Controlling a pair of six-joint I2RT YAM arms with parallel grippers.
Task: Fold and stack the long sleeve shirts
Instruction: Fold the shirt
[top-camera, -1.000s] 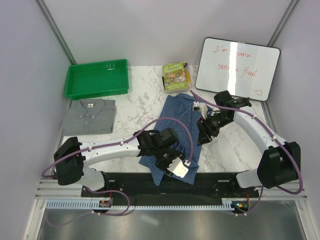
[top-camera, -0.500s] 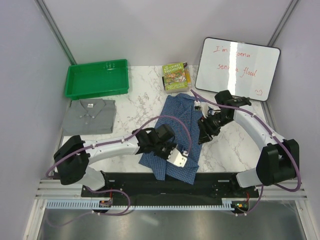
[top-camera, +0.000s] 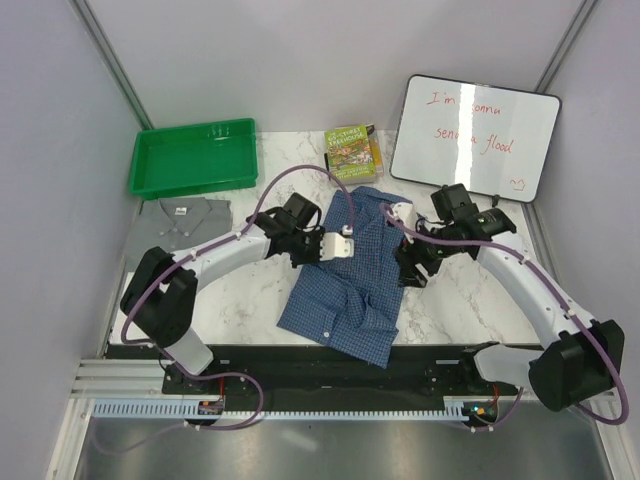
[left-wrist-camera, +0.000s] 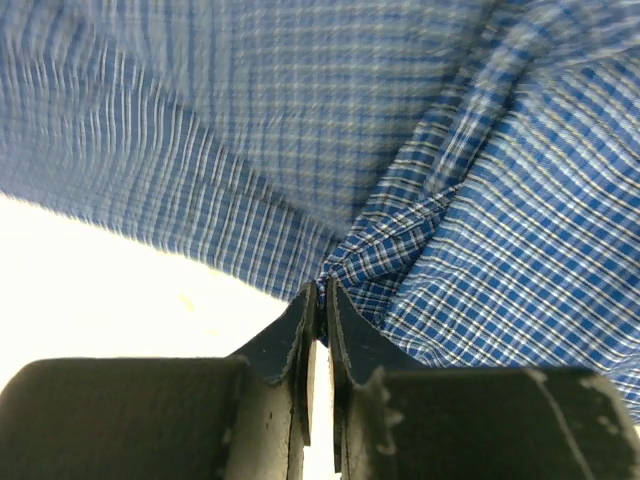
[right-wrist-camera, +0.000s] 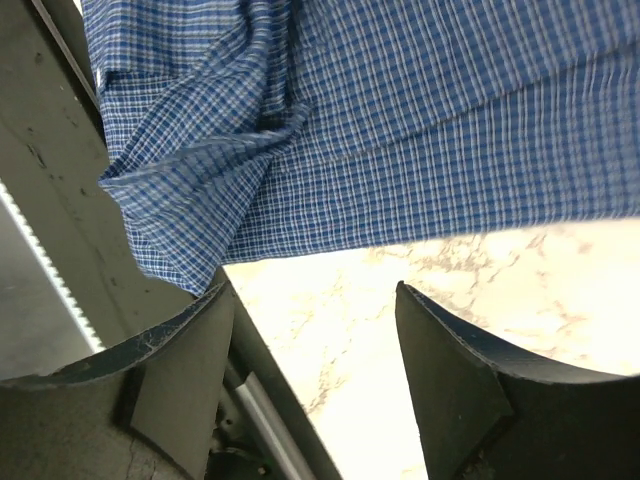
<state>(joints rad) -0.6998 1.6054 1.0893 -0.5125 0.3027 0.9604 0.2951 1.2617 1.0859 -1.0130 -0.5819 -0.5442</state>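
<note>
The blue checked shirt (top-camera: 345, 300) lies crumpled in the middle of the marble table. My left gripper (top-camera: 340, 246) is over its far left part and is shut on a pinched fold of the blue cloth (left-wrist-camera: 400, 250); in the left wrist view the left gripper (left-wrist-camera: 322, 292) has its jaws pressed together on the fabric. My right gripper (top-camera: 408, 270) hangs at the shirt's right edge. In the right wrist view the right gripper (right-wrist-camera: 315, 300) stands open over bare marble, the blue shirt (right-wrist-camera: 400, 150) just beyond its tips. The grey shirt (top-camera: 182, 216) lies folded at the left.
A green tray (top-camera: 192, 157) stands at the back left, behind the grey shirt. A green book (top-camera: 352, 153) and a whiteboard (top-camera: 474, 137) are at the back. A black rail (top-camera: 330, 365) runs along the table's near edge.
My left gripper moved from near the shirt's near end toward the far left and shut on the blue cloth there. The right gripper opened wider and barely moved.
</note>
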